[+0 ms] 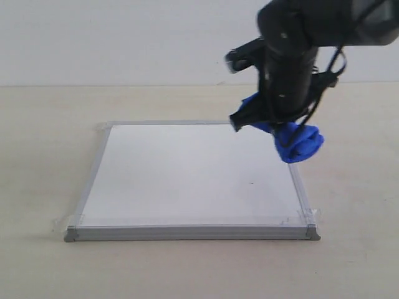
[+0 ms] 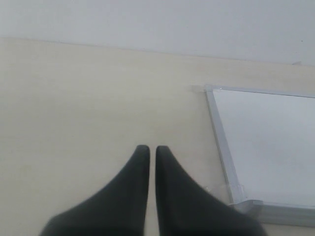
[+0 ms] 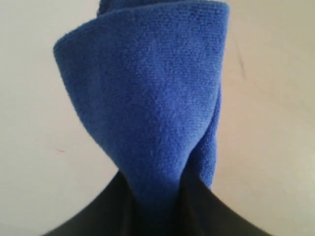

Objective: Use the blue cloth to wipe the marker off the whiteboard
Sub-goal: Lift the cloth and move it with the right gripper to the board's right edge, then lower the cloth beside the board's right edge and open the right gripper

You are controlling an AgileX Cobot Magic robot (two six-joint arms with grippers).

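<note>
Your right pincer [image 1: 274, 124] is pinching one bright royal-blue microfibre cloth [image 1: 299, 142], and in the right wrist view its two black fingers [image 3: 123, 209] close on the narrow gathered end of the cloth [image 3: 152, 98]. From there the fabric fans out into a broad, loose fold with a fine nubbly weave. In the exterior view the cloth hangs as a bunched lump from the black arm, over the far right part of the one oblong white board with a thin silver-grey metal frame [image 1: 187, 174], right at its right-hand frame rail. It is held clear above the board. The board lies flat on the pale beige desk [image 1: 50, 124]. Clear tape shows at its two near corners and its far left corner, while the far right corner is hidden behind the arm. In the exterior view its face reads plain white apart from a tiny dark speck [image 1: 252, 182]. In the right wrist view a single small red fleck [image 3: 61, 151] sits on the pale surface beside the cloth, too small for you to say what it is. Your left pincer [image 2: 152, 150] has its two dark fingers pressed nearly together, only a thin slit between them, with nothing gripped. It sits over bare desk [image 2: 74, 98], near one taped corner of the board [image 2: 270, 142]. A plain white wall [image 1: 124, 37] stands behind the desk.
</note>
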